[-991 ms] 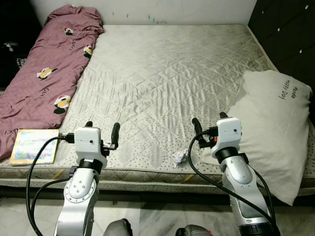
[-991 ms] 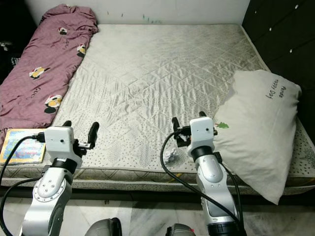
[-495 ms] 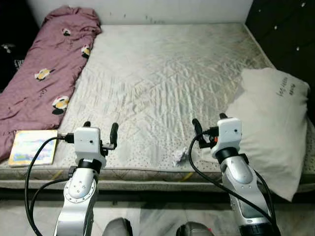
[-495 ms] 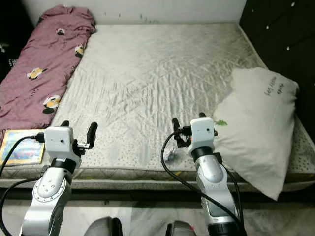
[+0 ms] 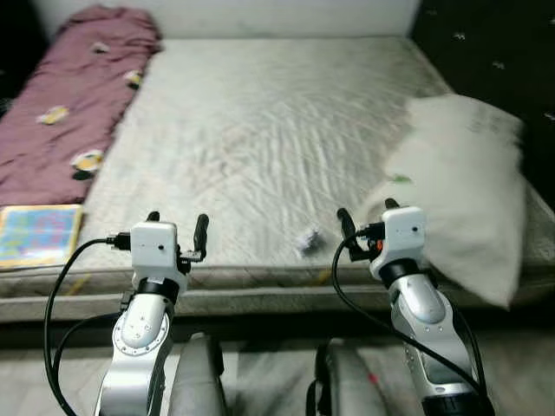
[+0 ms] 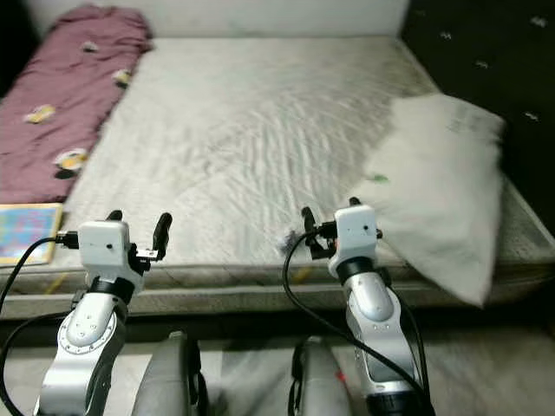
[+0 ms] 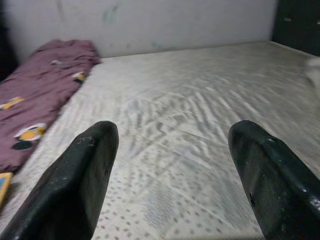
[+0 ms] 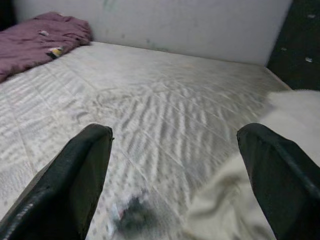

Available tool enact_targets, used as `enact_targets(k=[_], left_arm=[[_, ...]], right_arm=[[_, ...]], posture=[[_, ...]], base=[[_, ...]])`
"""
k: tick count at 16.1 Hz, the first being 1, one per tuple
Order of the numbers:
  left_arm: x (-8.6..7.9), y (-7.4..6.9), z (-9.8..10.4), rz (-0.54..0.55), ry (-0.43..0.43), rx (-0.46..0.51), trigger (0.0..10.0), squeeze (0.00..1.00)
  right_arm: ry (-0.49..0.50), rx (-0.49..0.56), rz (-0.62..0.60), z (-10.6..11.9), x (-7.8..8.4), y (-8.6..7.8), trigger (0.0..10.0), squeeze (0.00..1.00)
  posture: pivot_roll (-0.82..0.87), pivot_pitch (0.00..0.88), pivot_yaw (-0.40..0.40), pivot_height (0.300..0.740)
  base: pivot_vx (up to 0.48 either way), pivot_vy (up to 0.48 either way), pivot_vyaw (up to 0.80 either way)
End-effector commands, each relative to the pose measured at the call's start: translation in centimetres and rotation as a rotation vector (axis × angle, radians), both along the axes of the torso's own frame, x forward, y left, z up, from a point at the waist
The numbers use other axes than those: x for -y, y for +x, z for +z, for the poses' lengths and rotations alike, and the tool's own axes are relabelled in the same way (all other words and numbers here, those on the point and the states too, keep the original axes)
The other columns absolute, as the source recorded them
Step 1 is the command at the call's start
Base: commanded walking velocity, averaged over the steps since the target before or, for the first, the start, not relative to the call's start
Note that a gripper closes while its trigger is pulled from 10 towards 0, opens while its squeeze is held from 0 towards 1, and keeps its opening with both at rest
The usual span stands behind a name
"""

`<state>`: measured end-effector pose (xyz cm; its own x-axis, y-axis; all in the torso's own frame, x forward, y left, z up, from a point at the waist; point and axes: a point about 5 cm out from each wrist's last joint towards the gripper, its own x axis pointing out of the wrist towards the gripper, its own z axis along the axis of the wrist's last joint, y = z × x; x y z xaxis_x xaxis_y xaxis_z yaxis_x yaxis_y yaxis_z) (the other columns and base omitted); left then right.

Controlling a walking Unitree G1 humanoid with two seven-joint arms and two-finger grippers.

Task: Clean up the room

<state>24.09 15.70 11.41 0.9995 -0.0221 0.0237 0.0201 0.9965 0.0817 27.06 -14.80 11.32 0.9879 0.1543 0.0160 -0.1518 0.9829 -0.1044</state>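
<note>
Bed [image 5: 260, 130] w/ bare quilted mattress ahead; head views are blurred. Things to tidy on it: a small crumpled paper wad [image 5: 304, 240] near the front edge, just robot-left of the right gripper [image 5: 364, 221]; a white pillow [image 5: 460, 191] on the right side, overhanging the front corner; a maroon blanket [image 5: 65, 95] along the left side up to the wall; a colourful book [image 5: 35, 234] at the front-left corner, beside the blanket's near end.

Left gripper [image 5: 176, 227] is held over the front edge, jaws open, nothing between them; its wrist view looks up the mattress to the blanket. Right gripper likewise has jaws spread wide and empty; in the right wrist view the wad [image 8: 131, 212] sits low between the fingers [image 8: 75, 175], w/ pillow [image 8: 240, 200] just beside it.

Handling, as a guess:
- Wad: v. light, crushable, no fragile side. Pinch across the middle; any angle works. May skid on the fabric if nudged, so come down straddling it, then close.
- Pillow: soft, bulky, light for its size; sags when lifted. Grip a corner or bunch the edge; 2 arms prob. better.
- Blanket: limp, drapes, longish; take a fold or hem, will trail.
- Book: thin, stiff, flat on the mattress, so hard to get under. Its edge by the bed's front is the likely hold.

Wad is nearest the right gripper, prob. first pick.
</note>
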Motion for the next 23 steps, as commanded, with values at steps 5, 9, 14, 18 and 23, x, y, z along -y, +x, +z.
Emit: enact_targets(k=[5,9,14,18,23], left_arm=[[-0.24,-0.15,0.12,-0.019,0.001,-0.004,10.0,0.0],[-0.17,-0.15,0.15,-0.028,-0.007,-0.005,10.0,0.0],[-0.1,-0.15,0.1,-0.034,-0.016,-0.007,10.0,0.0],[-0.12,-0.15,0.08,-0.032,-0.015,-0.01,10.0,0.0],[-0.59,-0.27,-0.21,0.034,0.005,-0.036,10.0,0.0]], right_arm=[[0.01,0.002,-0.009,0.29,0.12,0.17,10.0,0.0],[0.004,0.001,-0.007,0.32,0.11,0.2,10.0,0.0],[-0.001,0.001,-0.006,0.35,0.15,0.25,10.0,0.0],[0.001,0.002,-0.002,0.4,0.02,0.35,10.0,0.0],[-0.018,0.005,0.042,0.45,-0.4,0.55,10.0,0.0]], posture=[[-0.06,0.112,-0.002,0.624],[-0.06,0.116,-0.004,0.624],[-0.06,0.121,-0.005,0.624],[-0.06,0.119,-0.007,0.624],[-0.05,0.126,-0.012,0.624]], base=[[0.053,0.0,0.0],[0.365,0.0,0.0],[0.327,0.0,0.0],[0.314,0.0,0.0],[0.0,0.0,0.0]])
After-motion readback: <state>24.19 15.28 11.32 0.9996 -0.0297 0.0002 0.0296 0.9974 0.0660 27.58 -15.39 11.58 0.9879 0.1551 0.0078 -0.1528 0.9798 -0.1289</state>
